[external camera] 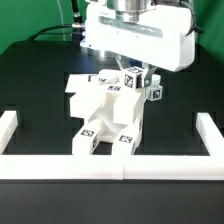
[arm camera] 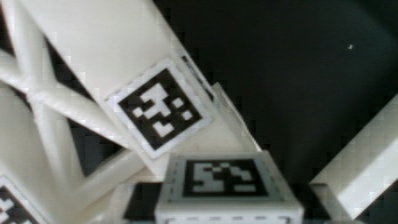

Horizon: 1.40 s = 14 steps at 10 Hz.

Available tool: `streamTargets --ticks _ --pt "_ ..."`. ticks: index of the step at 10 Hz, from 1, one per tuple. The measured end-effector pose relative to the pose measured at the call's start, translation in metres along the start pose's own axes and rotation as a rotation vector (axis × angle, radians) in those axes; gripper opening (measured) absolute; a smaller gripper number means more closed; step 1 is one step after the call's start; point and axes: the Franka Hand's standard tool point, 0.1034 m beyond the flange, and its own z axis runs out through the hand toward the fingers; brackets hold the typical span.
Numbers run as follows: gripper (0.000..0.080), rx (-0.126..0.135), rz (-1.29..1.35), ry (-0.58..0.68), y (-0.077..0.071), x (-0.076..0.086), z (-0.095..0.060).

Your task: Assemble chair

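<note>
- The arm's gripper [external camera: 137, 74] hangs over the top of the chair [external camera: 105, 112], on the exterior view's right side of it.
- Its two fingers are drawn in tight and clamped on a small white block [external camera: 135, 79] that carries a black-and-white square tag.
- In the wrist view the same block [arm camera: 221, 180] sits between the fingers of the gripper [arm camera: 222, 195], tag facing the camera.
- The partly built chair stands near the middle of the black table [external camera: 35, 80], a stack of chunky white plates and bars with tags on several faces.
- The held block is at the chair's upper edge; whether it touches the chair cannot be told.
- Beyond the block, the wrist view shows slanting white bars of the chair [arm camera: 107, 90], one bearing a large tag.
- White rails [external camera: 110, 166] border the table at the front and both sides, the front one right up against the chair.
</note>
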Motion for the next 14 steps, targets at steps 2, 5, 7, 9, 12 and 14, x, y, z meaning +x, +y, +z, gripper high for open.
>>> streamTargets --ticks 2,5,7,9,12,14 --pt "0.0271 0.003 0.125 -0.003 -0.0007 -0.0008 0.0001" --pt "0.0271 0.008 0.338 -0.011 -0.0021 -0.0027 0.0003" --pt "0.0271 0.011 0.465 -0.018 -0.0032 -0.0041 0.0005" --pt "0.0271 0.012 0.563 -0.023 -0.0040 -0.0052 0.0007" --pt "0.0272 0.014 0.726 -0.033 -0.0057 -0.0077 0.0010" --pt "0.0272 0.013 0.844 -0.037 -0.0070 -0.0096 0.0013"
